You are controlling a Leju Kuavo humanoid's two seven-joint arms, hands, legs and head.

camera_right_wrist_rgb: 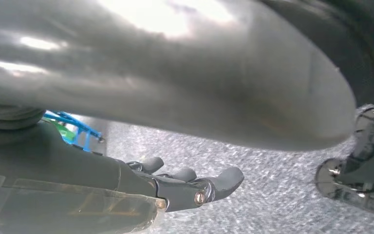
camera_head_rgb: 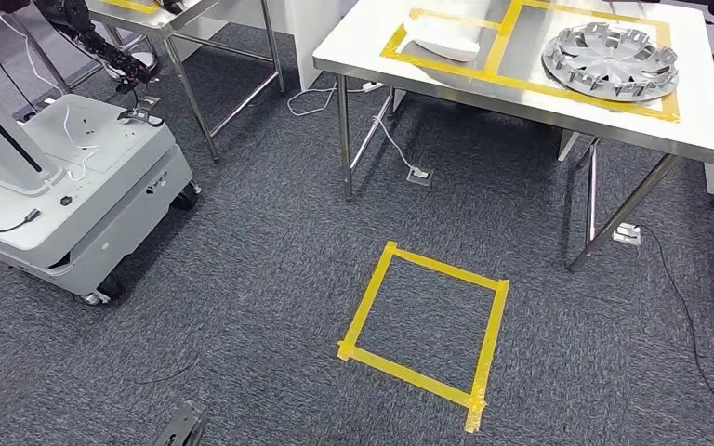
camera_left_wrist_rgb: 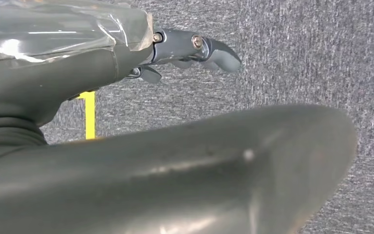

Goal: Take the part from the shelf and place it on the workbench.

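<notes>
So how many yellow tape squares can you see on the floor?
1. The yellow tape square is on the grey carpet, in front of the metal table. More yellow tape outlines boxes on the tabletop, not the floor. Other floor marks could lie outside the picture.

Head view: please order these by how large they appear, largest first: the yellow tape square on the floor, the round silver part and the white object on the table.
1. Yellow tape square, nearest the camera.
2. Round silver part.
3. White object.
</notes>
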